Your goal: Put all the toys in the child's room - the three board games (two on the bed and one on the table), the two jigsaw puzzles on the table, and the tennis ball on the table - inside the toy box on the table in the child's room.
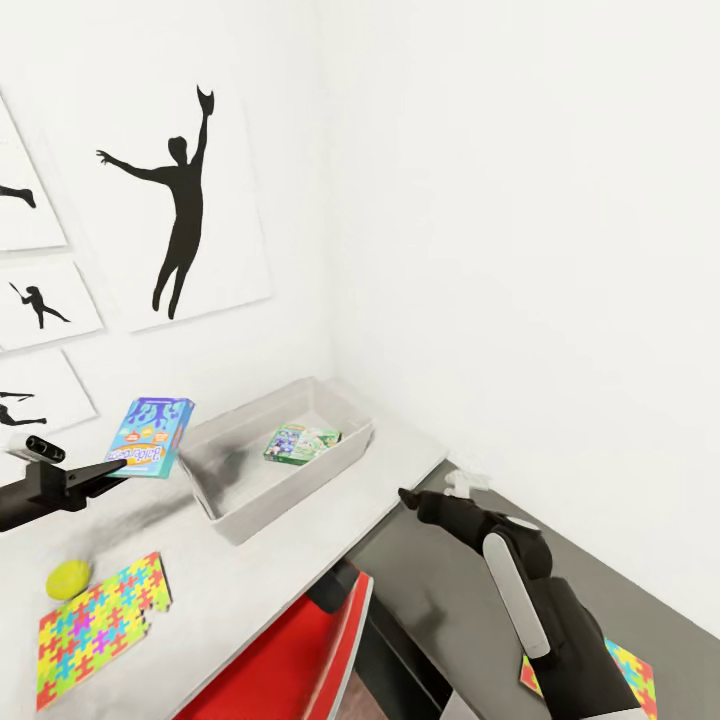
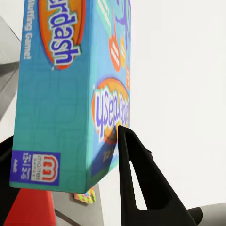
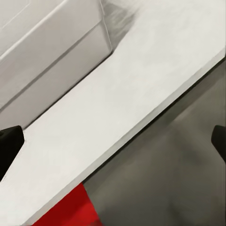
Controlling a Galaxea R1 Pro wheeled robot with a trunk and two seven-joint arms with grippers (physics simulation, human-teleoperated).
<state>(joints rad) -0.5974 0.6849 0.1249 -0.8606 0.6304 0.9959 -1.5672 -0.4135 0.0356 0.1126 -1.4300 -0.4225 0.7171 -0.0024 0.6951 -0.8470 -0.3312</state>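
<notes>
Left end effector (image 1: 112,462) clenched on a blue board game (image 1: 152,437), lifted above the white table (image 1: 260,570) just beside the far-left corner of the grey toy box (image 1: 225,495); in the left wrist view, the same box (image 2: 70,94) pinched between black fingers (image 2: 134,174), its "Balderdash" lettering legible on two faces. Inside the toy box, a green board game (image 1: 301,442) lying flat on the bottom toward the far end. On the table near its front-left edge, a yellow-green tennis ball (image 1: 67,578) just beside a multicoloured jigsaw puzzle (image 1: 100,626), the two close but hard to tell whether touching. Below, tucked under the table edge, a red chair (image 1: 290,665). Right end effector (image 1: 408,497) hanging past the right edge of the table, over a grey tabletop (image 1: 450,610); released, with fingertips (image 3: 9,141) wide apart at opposite edges of the right wrist view, gripping nothing. Second jigsaw puzzle (image 1: 637,672) on the grey tabletop, partly hidden behind the right forearm. Black silhouette posters (image 1: 180,200) on the left wall.
</notes>
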